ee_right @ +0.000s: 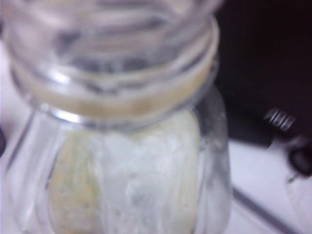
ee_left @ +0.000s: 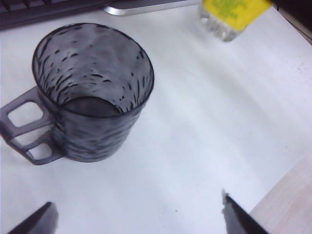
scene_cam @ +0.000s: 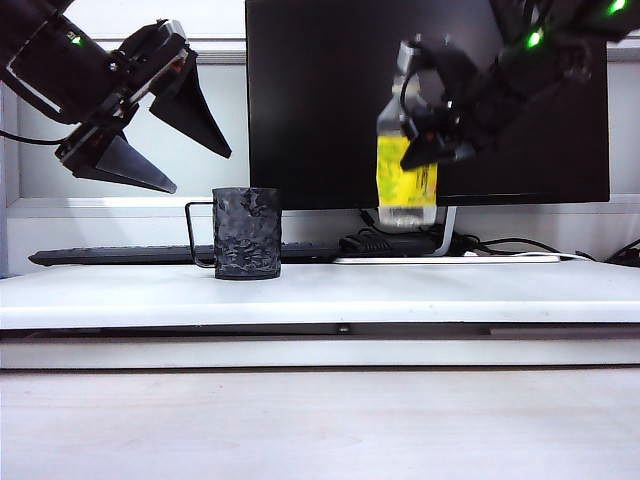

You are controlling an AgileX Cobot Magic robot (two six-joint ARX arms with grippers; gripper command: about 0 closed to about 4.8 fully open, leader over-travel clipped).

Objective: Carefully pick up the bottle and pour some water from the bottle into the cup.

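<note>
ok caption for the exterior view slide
Right end effector holds the clear yellow-labelled plastic bottle aloft beside the black textured mug; left end effector open.

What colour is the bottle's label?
Yellow; the bottle label shows best in the exterior view.

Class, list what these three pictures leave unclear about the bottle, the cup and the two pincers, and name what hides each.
- Water level in the bottle: exterior view, hidden by the yellow label and the right pincer shut on it; right wrist view too blurred.
- Right pincer's fingers: outside the right wrist view, which the bottle fills.
- Left pincer, open above the cup: left wrist view cuts off all but its fingertips.
- Bottle's top: cut off by the left wrist view's edge.
</note>
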